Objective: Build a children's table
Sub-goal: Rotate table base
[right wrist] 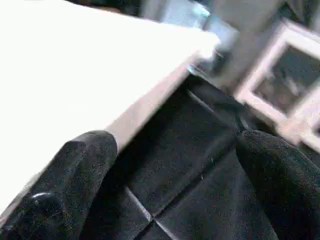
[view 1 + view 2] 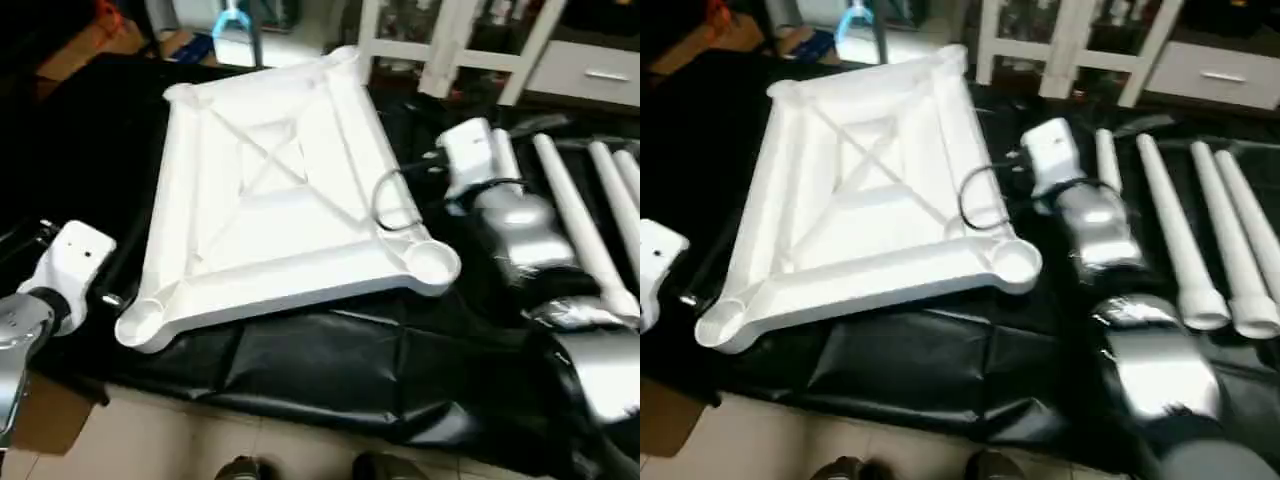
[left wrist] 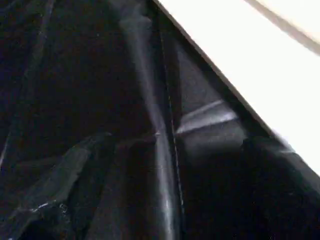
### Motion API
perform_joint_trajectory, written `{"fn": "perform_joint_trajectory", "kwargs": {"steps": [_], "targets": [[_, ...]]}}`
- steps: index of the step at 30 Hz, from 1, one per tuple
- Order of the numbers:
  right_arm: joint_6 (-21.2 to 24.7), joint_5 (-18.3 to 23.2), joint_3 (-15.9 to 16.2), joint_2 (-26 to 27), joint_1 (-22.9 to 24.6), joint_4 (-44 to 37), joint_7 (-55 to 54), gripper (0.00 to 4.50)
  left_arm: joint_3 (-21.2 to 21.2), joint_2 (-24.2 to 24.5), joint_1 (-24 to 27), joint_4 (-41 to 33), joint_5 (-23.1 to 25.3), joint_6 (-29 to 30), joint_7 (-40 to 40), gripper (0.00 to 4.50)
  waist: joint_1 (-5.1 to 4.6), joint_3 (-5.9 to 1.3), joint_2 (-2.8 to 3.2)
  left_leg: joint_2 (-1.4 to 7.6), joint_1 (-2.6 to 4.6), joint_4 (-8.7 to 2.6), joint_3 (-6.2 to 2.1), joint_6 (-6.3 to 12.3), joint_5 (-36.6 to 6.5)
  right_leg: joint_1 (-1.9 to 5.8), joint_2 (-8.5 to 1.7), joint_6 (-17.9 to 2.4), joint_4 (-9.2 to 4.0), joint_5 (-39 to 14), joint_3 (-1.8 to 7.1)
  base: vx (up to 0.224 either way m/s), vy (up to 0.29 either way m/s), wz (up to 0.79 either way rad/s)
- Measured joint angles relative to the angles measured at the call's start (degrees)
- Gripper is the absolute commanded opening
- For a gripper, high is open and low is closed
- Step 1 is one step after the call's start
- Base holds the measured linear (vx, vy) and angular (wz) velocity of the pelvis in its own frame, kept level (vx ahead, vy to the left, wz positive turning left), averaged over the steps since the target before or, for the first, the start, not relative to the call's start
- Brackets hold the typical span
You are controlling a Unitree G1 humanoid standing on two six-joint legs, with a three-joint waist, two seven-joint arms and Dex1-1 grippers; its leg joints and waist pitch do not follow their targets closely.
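The right tool [image 1: 172, 170] reaches forward beside the upturned tabletop [image 2: 270, 200], fingers [image 1: 85, 170] spread wide, empty. The left tool, also wide open, hangs over the black bench [image 3: 75, 100]. Head views show four legs [image 2: 1180, 240].

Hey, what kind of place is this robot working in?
Probably an indoor workshop or lab: a black-draped work table holding the upturned white tabletop, white shelving behind, cardboard boxes and tiled floor.

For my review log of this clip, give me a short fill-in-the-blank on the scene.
1. The tabletop lies with its ribbed underside facing ____.
2. The number of tube legs lying beside it is ____.
3. The right gripper has its fingers ____.
4. The corner sockets hold ____ legs.

Missing words: up; four; open; no
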Motion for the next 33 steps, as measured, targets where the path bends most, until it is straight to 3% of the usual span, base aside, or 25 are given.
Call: {"fn": "perform_joint_trajectory", "kwargs": {"steps": [3,5,9,13,17,20,22,25,30,33], "targets": [[5.18,4.67,1.04,-2.77,6.32,-17.60,7.64,4.48,-2.65,-1.43,-1.54,-0.15,-0.35,-0.47,-0.75,4.50,0.70,0.07,0.14,0.11,0.09,0.06,0.03,0.03,0.03,0.17,0.00,-0.02,-0.03,0.01,-0.06,0.000,0.000,0.00],[5.57,4.46,1.79,-5.12,8.79,-21.20,8.77,4.48,-3.32,-1.84,-1.82,-0.08,-0.76,-0.82,-0.86,4.50,0.72,0.07,0.15,0.12,0.34,0.07,0.05,0.03,0.03,0.49,0.00,-0.03,-0.09,0.01,-0.08,0.000,0.000,0.00],[4.80,1.60,1.45,-5.92,13.75,-19.97,6.20,4.48,-3.94,-3.27,-2.55,-0.02,-0.89,-1.13,-0.64,4.50,0.48,0.09,0.23,0.13,0.36,0.07,0.11,-0.07,0.09,0.60,-0.01,-0.31,-0.25,0.18,-0.06,0.000,0.000,0.00],[12.67,6.20,-0.17,-6.84,21.72,-32.01,8.67,4.48,-4.37,-4.72,-2.69,0.12,-1.40,-3.10,-0.38,4.50,0.56,0.31,0.62,0.13,0.27,0.07,0.19,0.02,0.17,0.55,-0.05,-0.31,-0.25,0.19,-0.03,0.000,0.000,0.00],[20.51,11.95,-0.59,-16.26,27.88,-49.41,16.44,4.48,-2.85,-4.27,-4.37,0.40,-3.17,-10.29,-1.17,4.50,1.01,0.20,0.44,0.24,0.29,0.06,0.16,0.03,0.17,0.64,-0.03,-0.29,-0.33,0.17,-0.12,0.000,0.000,0.00],[22.82,12.41,1.20,-22.34,34.87,-56.67,22.68,4.48,0.54,-3.05,-6.49,1.31,-4.16,-12.94,-1.36,4.50,0.97,0.02,0.13,0.45,0.43,0.05,0.16,0.02,0.17,0.98,0.00,-0.28,-0.51,0.17,-0.40,0.000,0.000,0.00],[23.71,11.62,2.71,-24.09,37.45,-58.73,24.67,4.48,1.54,-1.91,-7.31,2.83,-3.97,-14.27,-1.19,4.50,0.37,0.00,0.19,0.47,0.56,0.05,0.17,0.01,0.17,1.19,-0.01,-0.28,-0.58,0.17,-0.43,0.000,0.000,0.00],[24.20,6.96,3.68,-27.60,39.49,-60.13,25.69,4.48,2.30,-0.41,-7.30,5.54,-3.36,-16.15,-0.51,4.50,-0.33,0.02,0.24,0.51,0.90,0.05,0.16,0.00,0.16,1.59,-0.02,-0.26,-0.75,0.18,-0.52,0.000,0.000,0.00],[21.23,-0.21,5.50,-24.67,35.41,-57.61,19.19,4.48,3.16,-2.74,-7.05,2.50,-5.59,-16.39,-1.27,4.50,-0.89,-0.01,0.19,0.52,1.02,0.05,0.15,-0.05,0.17,1.81,-0.05,-0.32,-0.89,0.21,-0.61,0.000,0.000,0.00],[19.04,-4.18,9.71,-22.94,34.53,-55.99,15.53,4.48,1.74,-5.55,-7.65,-2.66,-8.53,-16.13,-2.66,4.50,-0.40,-0.01,0.19,0.56,0.94,0.03,0.15,-0.04,0.18,1.82,-0.14,-0.33,-0.91,0.21,-0.81,0.000,0.000,0.00]]}}
